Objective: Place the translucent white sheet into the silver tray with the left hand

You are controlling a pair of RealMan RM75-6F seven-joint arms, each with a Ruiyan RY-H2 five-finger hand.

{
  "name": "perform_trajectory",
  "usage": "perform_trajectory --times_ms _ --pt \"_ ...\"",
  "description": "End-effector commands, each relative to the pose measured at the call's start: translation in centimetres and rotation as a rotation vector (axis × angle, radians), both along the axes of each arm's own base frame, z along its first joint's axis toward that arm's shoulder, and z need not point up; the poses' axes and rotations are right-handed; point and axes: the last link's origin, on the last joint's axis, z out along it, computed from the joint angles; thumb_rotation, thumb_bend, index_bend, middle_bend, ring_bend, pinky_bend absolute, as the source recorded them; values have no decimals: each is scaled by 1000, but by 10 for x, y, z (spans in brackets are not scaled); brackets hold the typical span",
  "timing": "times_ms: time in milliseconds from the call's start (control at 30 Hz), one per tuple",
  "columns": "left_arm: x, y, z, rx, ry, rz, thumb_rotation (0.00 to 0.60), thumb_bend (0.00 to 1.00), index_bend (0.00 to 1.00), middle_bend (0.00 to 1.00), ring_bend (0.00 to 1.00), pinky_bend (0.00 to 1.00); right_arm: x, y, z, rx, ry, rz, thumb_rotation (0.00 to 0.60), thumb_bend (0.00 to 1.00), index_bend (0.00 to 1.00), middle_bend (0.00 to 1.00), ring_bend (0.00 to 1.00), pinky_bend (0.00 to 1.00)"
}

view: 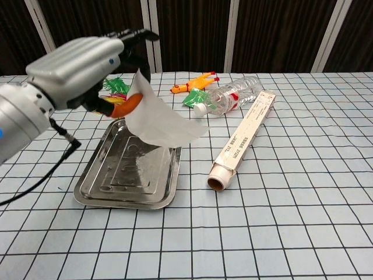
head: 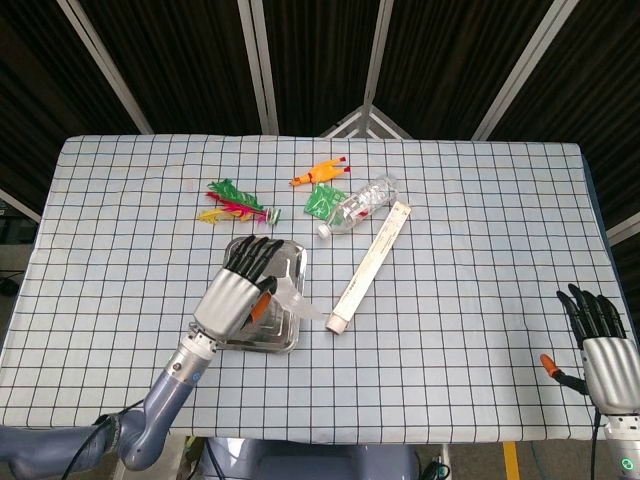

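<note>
While the left hand hangs above the silver tray, it pinches the translucent white sheet, which is in the air over the tray's far part, not yet inside. Lowering and letting go are left, I judge. The right hand is empty, fingers apart. Farther: one paper roll, one bottle, one rubber chicken, one feather toy.

The left hand hangs above the silver tray, pinching the translucent white sheet at its upper left edge; the sheet droops over the tray's far right part. Right of the tray on the checked counter lies a long box, angled away. Beyond the tray sit a clear bottle, a yellow rubber chicken and coloured feathers.
</note>
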Motion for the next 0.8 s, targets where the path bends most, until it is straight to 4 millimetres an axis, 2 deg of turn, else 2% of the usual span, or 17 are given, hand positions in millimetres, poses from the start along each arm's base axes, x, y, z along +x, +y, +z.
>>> perform_trajectory --times_ms 33,233,400,700,800 --pt "-22 -16 -13 -30 37 23 600 490 601 24 0 0 0 0 1 -2 -2 -2 600 290 0 0 0 41" --pt "-51 -16 -15 -18 103 67 600 490 593 26 0 0 0 1 -1 1 3 -4 600 289 0 0 0 41" --pt "-66 -11 -17 -26 149 96 600 491 574 22 0 0 1 0 -2 2 8 0 600 289 0 0 0 41" --pt "-73 -6 -23 -92 200 41 600 478 541 16 0 0 1 0 -2 2 3 -5 600 289 0 0 0 41" --pt "-77 -4 -23 -100 214 38 600 426 467 2 0 0 0 0 -1 3 3 -5 600 289 0 0 0 41"
